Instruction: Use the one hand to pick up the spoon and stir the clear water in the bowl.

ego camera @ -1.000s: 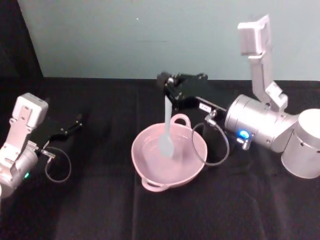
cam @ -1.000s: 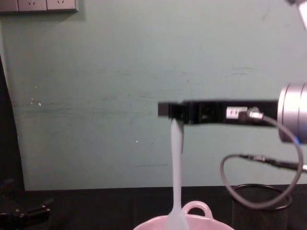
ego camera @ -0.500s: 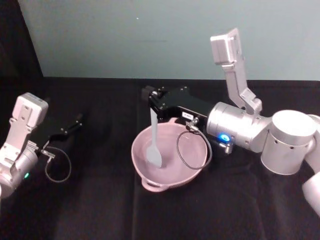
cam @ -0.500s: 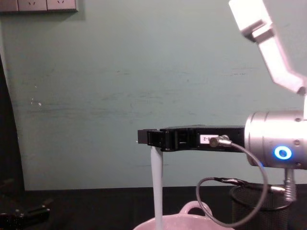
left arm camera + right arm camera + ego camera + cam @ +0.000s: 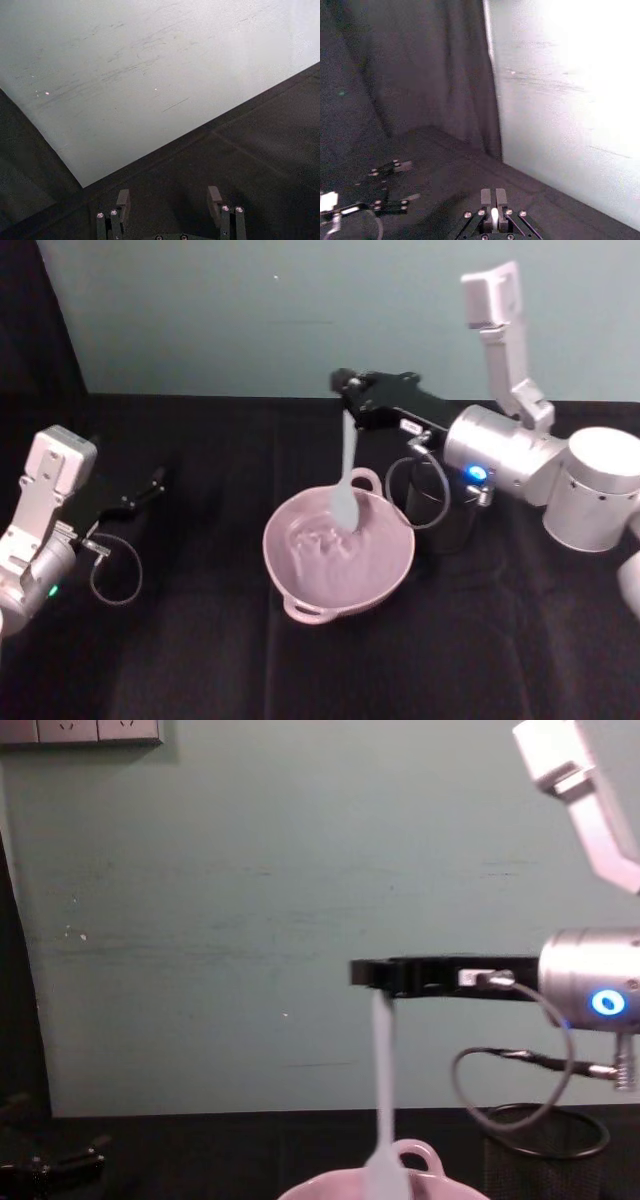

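The pale pink bowl (image 5: 385,558) sits mid-table, and its water is rippled. Its rim with the loop handle (image 5: 418,1157) shows low in the chest view. My right gripper (image 5: 347,400) hangs above the bowl's far side, shut on the handle of the white spoon (image 5: 347,475). The spoon hangs straight down with its head in the water near the far rim. In the chest view the spoon (image 5: 383,1120) drops from the gripper (image 5: 372,974) into the bowl. The handle's tip (image 5: 494,215) shows between the shut fingers in the right wrist view. My left gripper (image 5: 150,483) rests open at the left, fingers (image 5: 123,199) apart.
A black wire-mesh cup (image 5: 440,515) stands just right of the bowl, under my right arm's grey cable (image 5: 420,502). Black cloth (image 5: 200,640) covers the table. A pale green wall (image 5: 250,320) stands behind it.
My right gripper has swung the spoon from the bowl's left side back to its far right side, and the water now ripples. The left arm has not moved.
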Controlling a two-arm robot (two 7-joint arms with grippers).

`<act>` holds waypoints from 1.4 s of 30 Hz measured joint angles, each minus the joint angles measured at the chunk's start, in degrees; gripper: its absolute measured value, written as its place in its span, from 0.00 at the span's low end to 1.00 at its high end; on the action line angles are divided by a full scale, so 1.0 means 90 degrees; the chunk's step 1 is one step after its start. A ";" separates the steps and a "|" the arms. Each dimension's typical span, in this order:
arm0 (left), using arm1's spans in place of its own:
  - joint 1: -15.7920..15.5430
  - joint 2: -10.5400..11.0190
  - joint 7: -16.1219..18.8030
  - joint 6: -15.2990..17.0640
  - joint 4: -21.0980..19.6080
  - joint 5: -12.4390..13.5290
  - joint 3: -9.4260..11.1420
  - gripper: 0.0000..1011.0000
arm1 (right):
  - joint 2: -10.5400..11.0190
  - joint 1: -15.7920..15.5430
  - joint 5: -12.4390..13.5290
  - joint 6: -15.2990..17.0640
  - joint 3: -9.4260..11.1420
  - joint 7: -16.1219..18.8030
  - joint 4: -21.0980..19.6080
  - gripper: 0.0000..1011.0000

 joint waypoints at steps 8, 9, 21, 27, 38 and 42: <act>0.0000 0.0000 0.0000 -0.0001 0.0000 0.0000 0.0000 1.00 | 0.0318 -0.0315 -0.0052 0.0080 0.0275 -0.0160 -0.0478 0.06; 0.0000 0.0000 0.0000 0.0000 0.0000 0.0000 0.0000 1.00 | 0.0354 -0.0356 -0.0070 0.0105 0.0282 -0.0169 -0.0550 0.06; 0.0000 0.0000 0.0000 0.0000 0.0000 0.0000 0.0000 1.00 | 0.0573 -0.0828 -0.0225 0.0350 0.0115 -0.0116 -0.1429 0.06; 0.0000 0.0000 0.0000 0.0000 0.0000 0.0000 0.0000 1.00 | 0.0485 -0.0858 -0.0262 0.0355 0.0013 -0.0070 -0.1529 0.06; 0.0000 0.0000 0.0000 0.0000 0.0000 0.0000 0.0000 1.00 | -0.0001 -0.0506 -0.0160 0.0137 -0.0067 0.0059 -0.0803 0.06; 0.0000 0.0000 0.0000 0.0000 0.0000 0.0000 0.0000 1.00 | -0.0159 -0.0358 -0.0086 -0.0026 0.0006 0.0071 -0.0428 0.06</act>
